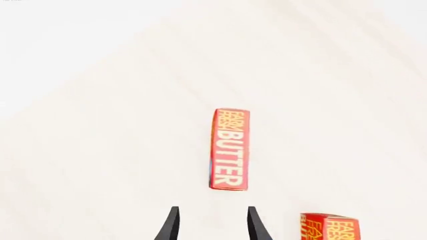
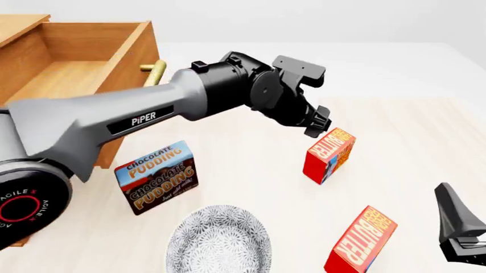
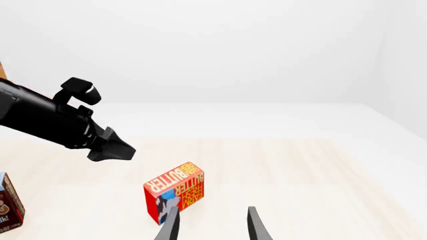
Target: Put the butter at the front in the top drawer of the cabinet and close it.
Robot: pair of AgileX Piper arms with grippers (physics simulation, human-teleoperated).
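I see the top drawer (image 2: 72, 60) pulled out of the cabinet (image 2: 15, 25), nothing inside. My left hand (image 1: 210, 227), fingers spread, hovers over the rear carton (image 2: 329, 154). The butter (image 2: 361, 242) stands on the desk (image 2: 410, 148), nearer me than that carton. My right hand (image 3: 210, 227) is spread too.

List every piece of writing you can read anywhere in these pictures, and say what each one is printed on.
"FARM FRESH BUTTER": on both butter cartons, the farther and the nearer.
"CHOCOLATE PUDDING", printed twice: on the pudding box; its small cursive line reads "Just add milk!".
"PiPER": on the left arm.
"AGILE", with letters cut off or blurred after it: on that arm's base joint.
Plate, drawer, grippers: no text visible.
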